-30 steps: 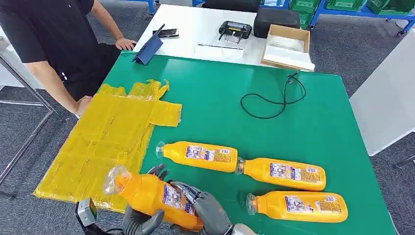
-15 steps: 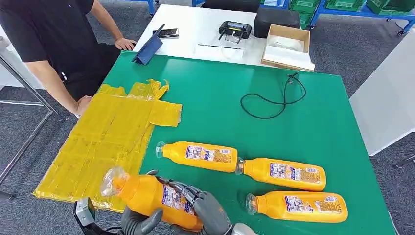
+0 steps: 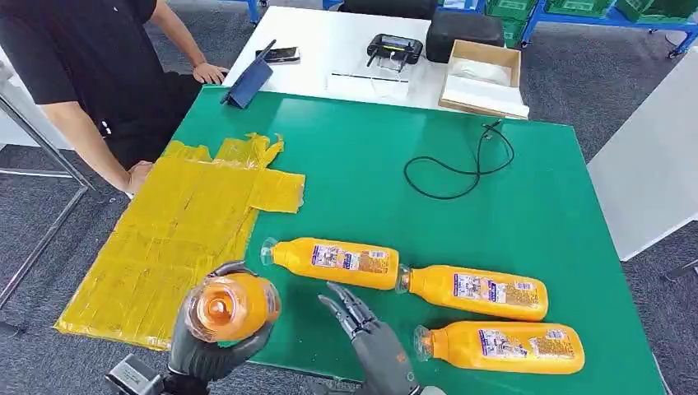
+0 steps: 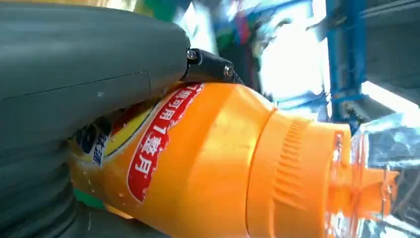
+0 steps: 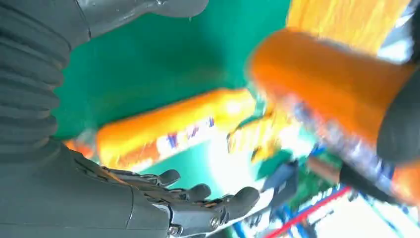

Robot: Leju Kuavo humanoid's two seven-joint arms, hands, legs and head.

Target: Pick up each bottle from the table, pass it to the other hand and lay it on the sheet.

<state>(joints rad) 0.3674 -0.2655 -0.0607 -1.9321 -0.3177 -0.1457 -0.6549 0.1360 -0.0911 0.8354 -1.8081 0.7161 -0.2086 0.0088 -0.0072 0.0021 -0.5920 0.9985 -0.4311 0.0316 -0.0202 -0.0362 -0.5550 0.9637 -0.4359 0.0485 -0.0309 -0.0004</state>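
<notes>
Over the sheet's (image 3: pixel 165 247) edge, left hand (image 3: pixel 210 354) alone now holds bottle (image 3: pixel 230 307), right hand (image 3: pixel 362 325) released.

From the held bottle (image 3: pixel 230 306), bare yellow sheet (image 3: pixel 177 239) lies open at ten o'clock. Three bottles (image 3: pixel 336 262) (image 3: pixel 477 291) (image 3: pixel 502 347) block from one to four o'clock. A person's hand (image 3: pixel 140 175) rests at the sheet's eleven o'clock edge.
</notes>
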